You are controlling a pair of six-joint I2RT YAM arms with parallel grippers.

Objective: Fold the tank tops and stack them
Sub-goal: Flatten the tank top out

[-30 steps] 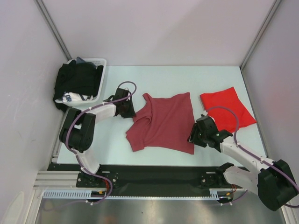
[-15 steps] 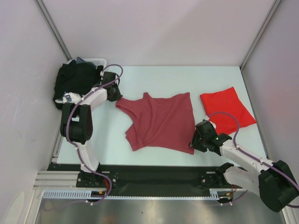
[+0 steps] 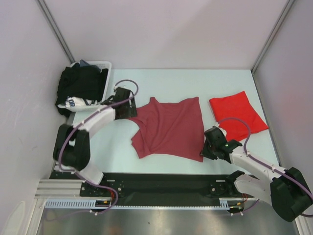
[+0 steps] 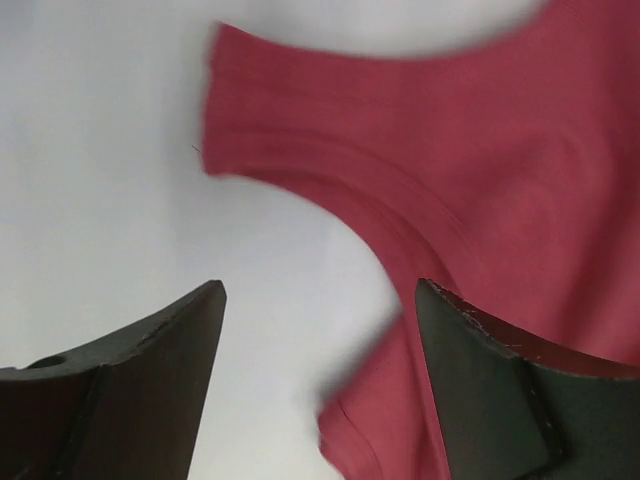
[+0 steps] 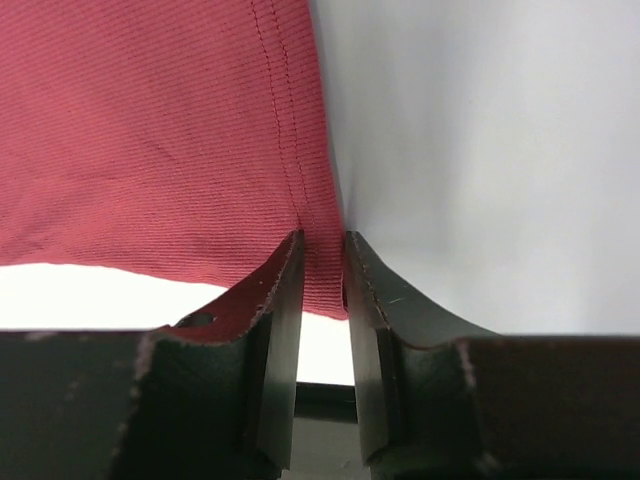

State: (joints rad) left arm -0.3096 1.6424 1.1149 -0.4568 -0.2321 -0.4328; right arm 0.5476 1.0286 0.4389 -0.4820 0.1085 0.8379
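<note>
1. Your right gripper [image 5: 322,240]: fingers slightly apart over the maroon tank top [image 3: 171,128] at its hem corner; cloth spreads ahead and to its left.
2. Your left gripper [image 4: 318,290]: fingers apart, strap [image 4: 240,110] just ahead.
3. Folded red tank top [image 3: 238,113] lies beyond your right gripper.

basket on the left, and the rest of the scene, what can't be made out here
- Top view: whatever the basket holds under the black garments is hidden; the white cloth has lettering too small to read and partly folded under.
- Top view: the red tank top hides its straps inside its own fold.
- Left wrist view: the maroon tank top has motion-blurred edges.
</note>
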